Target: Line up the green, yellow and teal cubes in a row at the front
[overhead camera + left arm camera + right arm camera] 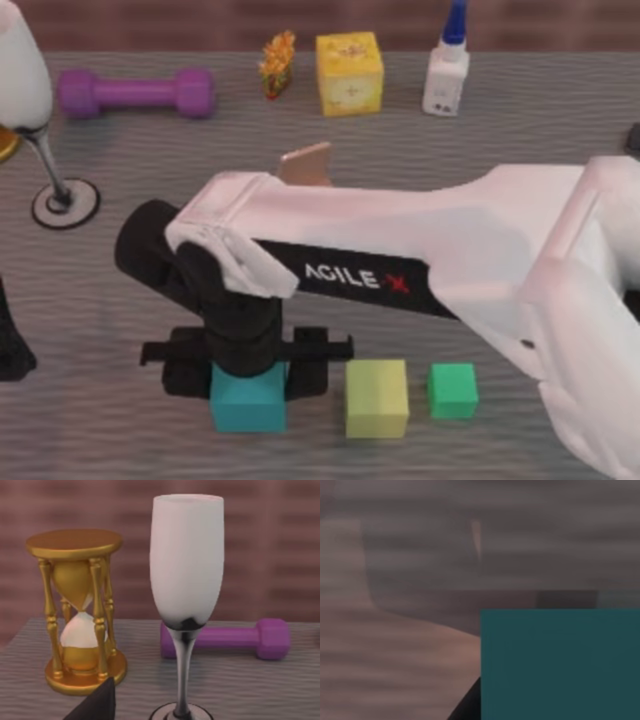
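Left arm: parked at far left edge of table, only a dark bit shows in top view; gripper itself not seen, so can't tell fingers.
Wine glass [25,90]: upright at back left, white bowl, dark stem, round foot on table.
Hourglass [77,612]: gold, upright, just beside the glass in left wrist view; white sand in the bottom only.
Dumbbell [135,93]: purple, lying flat at back, right of the glass.
Right arm: white, reaches across from right side to front left, "AGILEX" on the dark forearm panel.
Right gripper [248,365]: black, pointing down over the teal cube, sits at the cube's back edge. Fingers hidden under wrist from above; right wrist view doesn't settle it either, so apart or clamped: can't tell.
Teal cube [248,400]: front row, leftmost, flat on table; fills lower right quarter of right wrist view [560,665].
Small toy [277,63]: orange-yellow, at back, right of dumbbell; too small to name.
Tan block [308,165]: mid table, partly behind the arm.
Printed box [350,72]: bright yellow w/ marks, at back centre.
Yellow cube [377,398]: front row, just right of teal cube, small gap between.
Green cube [452,389]: front row, just right of yellow cube, smallest, not touching.
Glue bottle [447,62]: white, blue cap, upright at back right.
Table [120,300]: grey, ridged surface.
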### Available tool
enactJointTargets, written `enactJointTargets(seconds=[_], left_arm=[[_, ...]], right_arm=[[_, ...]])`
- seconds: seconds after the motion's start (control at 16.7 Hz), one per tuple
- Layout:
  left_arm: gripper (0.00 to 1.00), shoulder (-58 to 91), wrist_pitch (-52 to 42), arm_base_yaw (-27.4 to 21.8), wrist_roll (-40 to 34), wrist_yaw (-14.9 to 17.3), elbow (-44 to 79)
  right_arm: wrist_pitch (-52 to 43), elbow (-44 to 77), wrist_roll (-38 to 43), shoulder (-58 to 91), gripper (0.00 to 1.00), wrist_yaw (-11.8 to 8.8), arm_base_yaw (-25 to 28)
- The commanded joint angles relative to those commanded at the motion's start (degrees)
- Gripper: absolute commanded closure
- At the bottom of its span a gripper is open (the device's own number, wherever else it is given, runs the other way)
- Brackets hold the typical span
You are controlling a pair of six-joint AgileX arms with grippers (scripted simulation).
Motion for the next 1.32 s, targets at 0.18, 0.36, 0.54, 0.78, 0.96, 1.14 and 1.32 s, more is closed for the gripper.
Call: enactJointTargets(seconds=[0.18,0.36,0.54,0.78,0.96,1.14,1.32], left_arm=[[0.00,0.0,0.0,0.0,0.0,0.0,0.0],[0.00,0.0,0.0,0.0,0.0,0.0,0.0],[0.00,0.0,0.0,0.0,0.0,0.0,0.0],[0.00,0.0,0.0,0.0,0.0,0.0,0.0],[0.00,0.0,0.0,0.0,0.0,0.0,0.0],[0.00,0.0,0.0,0.0,0.0,0.0,0.0],[0.00,0.0,0.0,0.0,0.0,0.0,0.0]], right_arm=[[0.0,0.0,0.0,0.0,0.92,0.0,0.0],[0.0,0.0,0.0,0.0,0.70,0.0,0.0],[0.0,0.0,0.0,0.0,0.47,0.0,0.0],[0.0,0.0,0.0,0.0,0.17,0.0,0.0],[0.0,0.0,0.0,0.0,0.00,0.0,0.0],[0.0,0.0,0.0,0.0,0.00,0.0,0.0],[0.0,0.0,0.0,0.0,0.00,0.0,0.0]])
